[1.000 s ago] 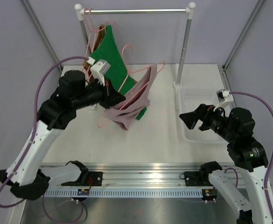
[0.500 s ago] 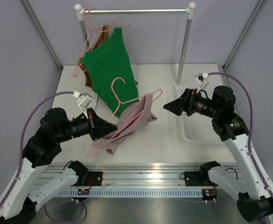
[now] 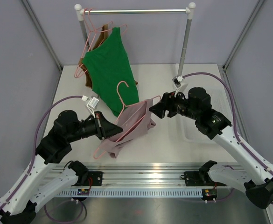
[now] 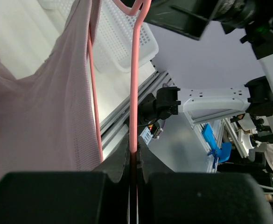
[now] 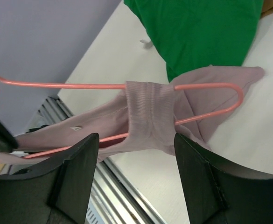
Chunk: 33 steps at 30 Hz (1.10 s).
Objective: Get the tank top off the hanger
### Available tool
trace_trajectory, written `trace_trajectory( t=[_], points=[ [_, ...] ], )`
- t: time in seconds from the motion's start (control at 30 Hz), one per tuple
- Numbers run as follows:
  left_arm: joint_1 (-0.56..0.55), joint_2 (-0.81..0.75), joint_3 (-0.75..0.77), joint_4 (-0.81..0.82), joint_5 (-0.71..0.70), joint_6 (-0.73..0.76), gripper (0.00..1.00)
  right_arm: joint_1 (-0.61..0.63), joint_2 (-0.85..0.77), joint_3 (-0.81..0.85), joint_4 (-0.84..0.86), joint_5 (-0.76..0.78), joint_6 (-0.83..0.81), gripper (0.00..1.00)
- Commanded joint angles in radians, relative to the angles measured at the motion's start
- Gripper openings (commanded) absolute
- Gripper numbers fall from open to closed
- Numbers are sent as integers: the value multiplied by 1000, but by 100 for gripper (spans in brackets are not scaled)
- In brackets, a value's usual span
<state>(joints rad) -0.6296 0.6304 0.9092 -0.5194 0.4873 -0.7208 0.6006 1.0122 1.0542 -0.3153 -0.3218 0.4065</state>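
A mauve tank top [image 3: 127,127] hangs on a pink hanger [image 3: 123,88] held above the table's middle. My left gripper [image 3: 112,131] is shut on the hanger's wire [image 4: 135,79], near its left end. The tank top [image 4: 38,107] drapes left of that wire in the left wrist view. My right gripper [image 3: 156,108] is open and sits just right of the hanger's right end. In the right wrist view the tank top's strap [image 5: 148,116] wraps the hanger [image 5: 80,85] ahead of the open right gripper [image 5: 136,172].
A green tank top [image 3: 110,70] and a brown garment hang on pink hangers from the rack rail [image 3: 136,10] at the back. The rack's right post [image 3: 185,46] stands by a white basket [image 3: 206,135] at the right. The metal rail runs along the near edge.
My left gripper has carried the hanger with the mauve tank top from the rack down to the middle of the table. My right arm has swung left and now sits beside the hanger's right end.
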Motion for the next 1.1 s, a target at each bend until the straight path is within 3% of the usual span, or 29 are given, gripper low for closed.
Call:
trace_trajectory(
  t=[0.0, 0.33, 0.6, 0.67, 0.7, 0.8, 0.93, 1.0, 1.07],
  points=[
    [-4, -26, 2, 134, 7, -55, 0, 45, 57, 16, 50, 164, -83, 72],
    [-4, -21, -13, 121, 14, -52, 0, 96, 141, 33, 145, 187, -95, 65],
    [-4, -21, -16, 111, 11, -43, 0, 99, 183, 40, 177, 187, -104, 54],
    [-4, -21, -15, 110, 10, -40, 0, 99, 187, 43, 180, 197, -107, 47],
    [-4, -20, -13, 107, 10, -39, 0, 97, 187, 43, 182, 211, -109, 36],
    [-4, -18, 0, 73, -32, -19, 0, 97, 183, 49, 162, 257, -113, 18],
    [-4, -9, 30, -23, -108, 36, 0, 99, 164, 41, 122, 371, -118, 18],
    [-4, -5, 33, -44, -118, 58, 0, 99, 163, 43, 102, 468, -118, 4],
    [-4, 3, 36, -65, -110, 92, 0, 97, 187, 70, 41, 544, -120, 0]
  ],
)
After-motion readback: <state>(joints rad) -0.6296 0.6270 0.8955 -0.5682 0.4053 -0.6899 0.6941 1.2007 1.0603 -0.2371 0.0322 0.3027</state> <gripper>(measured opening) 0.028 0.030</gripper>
